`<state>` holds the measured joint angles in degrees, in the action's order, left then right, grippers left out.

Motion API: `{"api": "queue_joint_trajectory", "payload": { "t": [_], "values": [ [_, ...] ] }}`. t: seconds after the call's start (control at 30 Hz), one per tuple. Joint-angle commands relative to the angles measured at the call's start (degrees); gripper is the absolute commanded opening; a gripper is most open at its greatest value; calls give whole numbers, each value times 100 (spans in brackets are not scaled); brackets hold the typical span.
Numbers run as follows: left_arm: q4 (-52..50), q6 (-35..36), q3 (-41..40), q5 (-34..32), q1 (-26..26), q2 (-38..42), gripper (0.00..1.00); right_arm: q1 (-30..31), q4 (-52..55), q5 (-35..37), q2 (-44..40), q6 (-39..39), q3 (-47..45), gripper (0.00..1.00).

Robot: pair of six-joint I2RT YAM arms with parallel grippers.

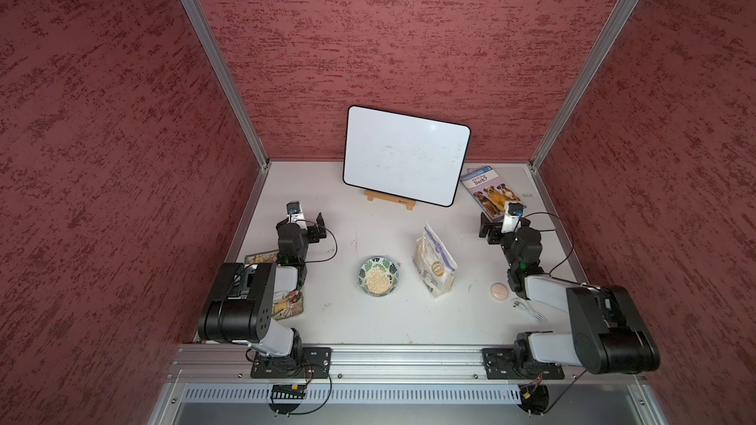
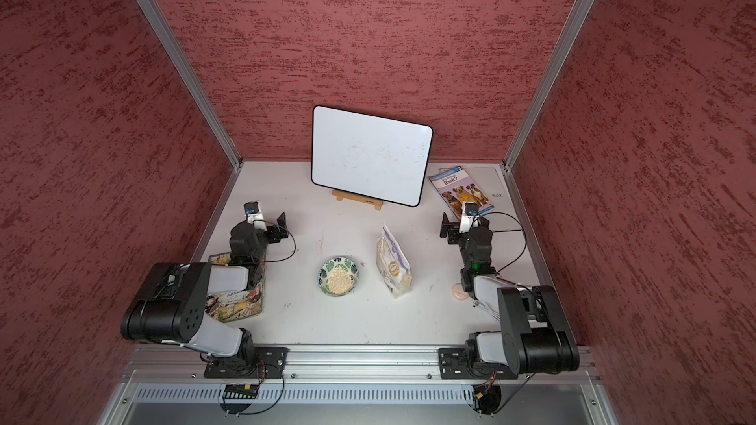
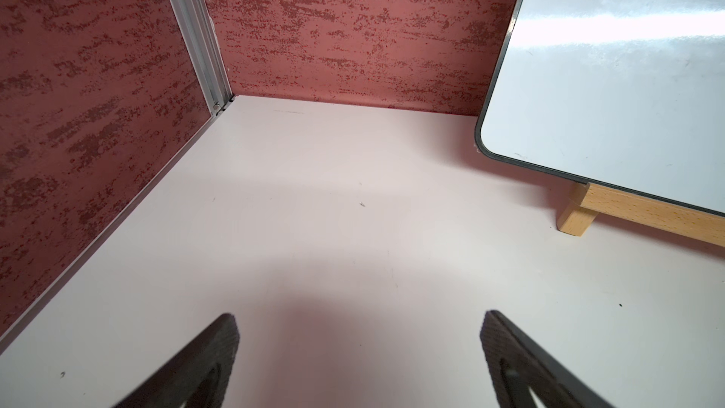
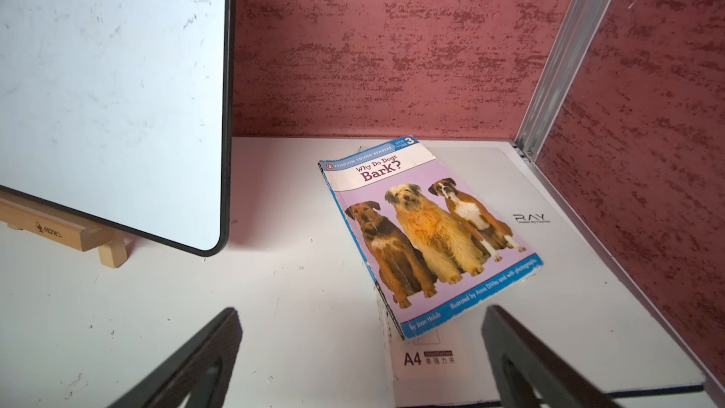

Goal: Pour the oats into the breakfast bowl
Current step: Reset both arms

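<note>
Your breakfast bowl [image 1: 365, 271] sits near the middle of the white counter [image 1: 368, 320], and in both top views a pale heap of oats [image 2: 338, 280] already lies inside it. The oats pouch [image 1: 435, 265] stands upright on the counter just to the right of the bowl, apart from it, with its gold emblem facing the near side; you cannot tell from here whether its top is open. Neither arm touches either thing. Your left fingers [image 3: 219, 347] are spread wide with nothing between them, hovering over bare counter at the far left, well away from the bowl. Your right fingers [image 4: 506, 339] are equally wide and empty at the far right, just short of the "Why Do Dogs Bark?" book [image 4: 427, 237], which lies flat on a white A4 clipboard [image 4: 569, 300] in the far right corner. A whiteboard [image 1: 405, 155] leans on a small wooden easel [image 1: 390, 198] against the far wall. Near the right arm lie a small pink disc [image 1: 499, 291] and a white cable [image 1: 527, 309]; an illustrated box [image 2: 239, 304] sits under the left arm.
</note>
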<state>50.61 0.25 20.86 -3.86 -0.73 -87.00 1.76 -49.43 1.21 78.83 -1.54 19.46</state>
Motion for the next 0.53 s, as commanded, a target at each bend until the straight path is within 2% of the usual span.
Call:
{"api": "queue_joint_trajectory", "payload": {
  "t": [0.0, 0.1, 0.5],
  "values": [
    [113, -50, 33, 69, -16, -15, 100, -6, 253, -215, 720, -70, 426, 99],
    [113, -60, 33, 65, -14, -20, 100, -114, -111, -105, 888, 115, 295, 99],
    [105, -58, 32, 96, -16, -10, 100, -117, 8, -189, 889, 66, 344, 99]
  ]
}}
